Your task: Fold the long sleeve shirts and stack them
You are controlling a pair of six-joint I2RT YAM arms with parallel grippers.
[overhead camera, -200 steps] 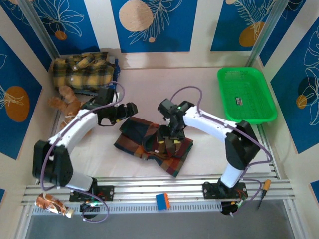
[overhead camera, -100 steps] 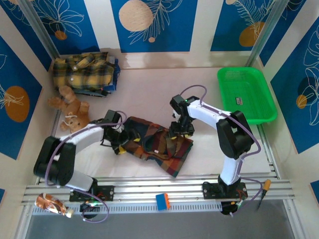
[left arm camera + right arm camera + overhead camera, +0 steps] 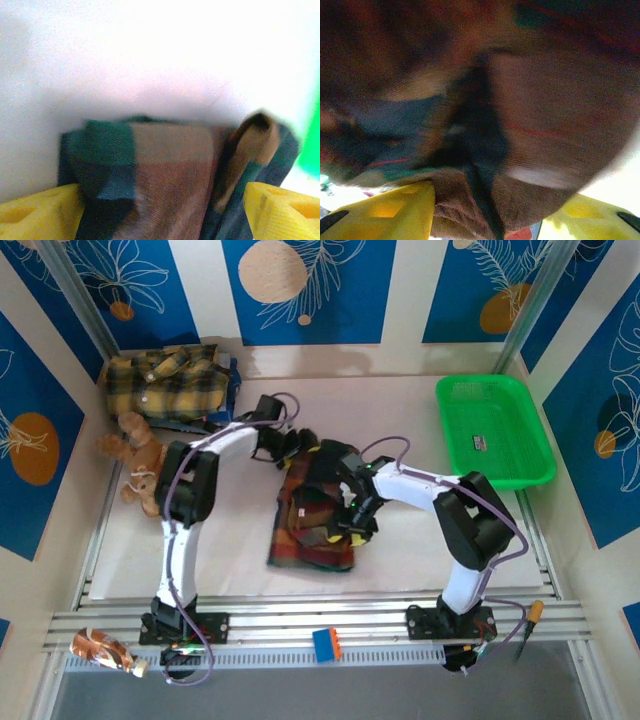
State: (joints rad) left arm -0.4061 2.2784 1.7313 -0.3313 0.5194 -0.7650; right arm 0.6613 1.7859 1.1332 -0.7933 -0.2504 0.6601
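Observation:
The dark plaid shirt (image 3: 312, 540) in green, navy, red and orange lies bunched mid-table, long axis running near to far. My left gripper (image 3: 292, 450) is at its far end. In the left wrist view the yellow fingers (image 3: 40, 212) stand wide apart and open, with a fold of the shirt (image 3: 165, 165) filling the gap. My right gripper (image 3: 352, 518) is on the shirt's right side. Its fingers (image 3: 400, 212) are shut on a thick bunch of the cloth (image 3: 545, 100), which drapes close over the camera. The yellow and black shirt (image 3: 165, 385) lies at the back left corner.
A brown teddy bear (image 3: 135, 460) lies by the left wall, in front of the yellow shirt. A green plastic basket (image 3: 495, 430) stands at the right. A small blue and orange block (image 3: 327, 643) sits on the front rail.
My left gripper swung from the shirt's left edge up to its far end. The shirt turned and narrowed. My right gripper moved down, its jaws narrowing on the cloth.

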